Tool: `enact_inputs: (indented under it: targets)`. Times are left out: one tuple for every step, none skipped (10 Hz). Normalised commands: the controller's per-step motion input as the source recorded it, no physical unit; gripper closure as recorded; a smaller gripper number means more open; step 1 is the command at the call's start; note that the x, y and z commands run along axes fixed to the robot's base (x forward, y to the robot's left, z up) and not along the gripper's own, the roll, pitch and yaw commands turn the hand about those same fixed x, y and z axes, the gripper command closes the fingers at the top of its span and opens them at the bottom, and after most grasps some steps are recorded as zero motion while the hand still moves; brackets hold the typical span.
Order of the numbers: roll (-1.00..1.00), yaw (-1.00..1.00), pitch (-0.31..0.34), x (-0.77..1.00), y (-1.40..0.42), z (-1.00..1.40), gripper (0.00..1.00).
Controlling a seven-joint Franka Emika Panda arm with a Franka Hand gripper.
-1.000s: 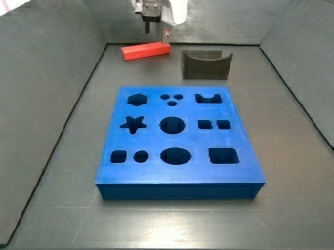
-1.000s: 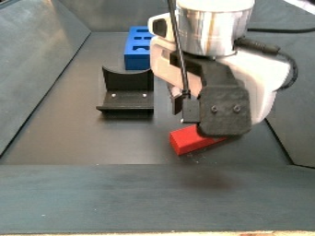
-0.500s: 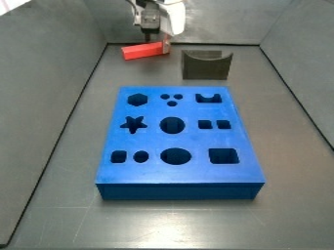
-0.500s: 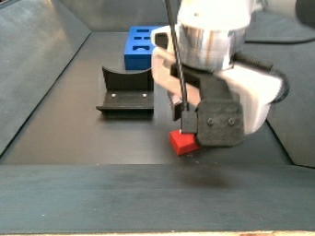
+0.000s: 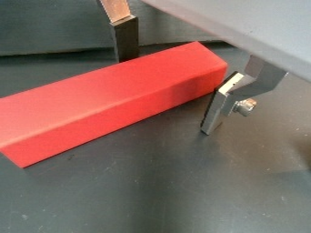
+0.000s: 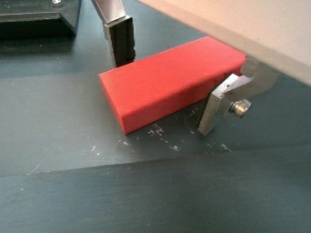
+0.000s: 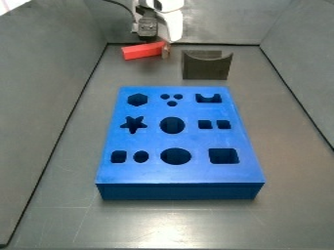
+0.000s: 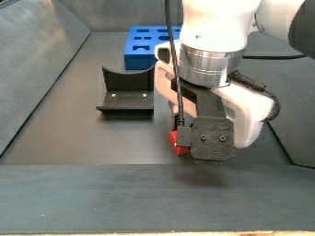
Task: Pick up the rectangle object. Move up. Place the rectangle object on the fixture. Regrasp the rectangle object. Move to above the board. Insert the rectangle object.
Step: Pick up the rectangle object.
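Note:
The red-orange rectangle object (image 5: 115, 96) lies flat on the dark floor, and it also shows in the other wrist view (image 6: 170, 77). My gripper (image 5: 170, 77) is low over it and open, with one silver finger (image 5: 122, 36) on its far side and the other finger (image 5: 225, 105) on its near side, a small gap at each. In a side view the gripper (image 7: 152, 41) sits on the block (image 7: 144, 51) at the back of the bin. The hand covers most of the block (image 8: 178, 140) in a side view.
The dark notched fixture (image 7: 206, 64) stands just right of the block and shows in the other side view (image 8: 127, 90). The blue board (image 7: 177, 142) with shaped holes lies mid-floor. Grey bin walls (image 7: 65, 107) slope up on both sides.
The gripper has come down over the rectangle object, so its fingers now straddle it. The hand hides more of the block in a side view. The block has not moved.

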Motion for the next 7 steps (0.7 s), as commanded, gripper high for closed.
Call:
enact_inputs:
  targets:
    - [-0.38,-0.01,-0.454,-0.04,0.05,-0.56,0.00]
    - [-0.48,-0.01,-0.500,0.00,0.05,-0.48,0.00]
    - [-0.33,0.00,-0.106,0.00,0.06,-0.05,0.00]
    - [0.00,0.00,0.000,0.00,0.00,-0.05,0.00]
    - [-0.49,0.00,-0.240,-0.05,0.10,-0.22,0.00]
    - [-0.79,-0.05,-0.260,0.00,0.11,-0.34,0.00]
    - [-0.83,-0.05,-0.294,0.00,0.11,-0.29,0.00]
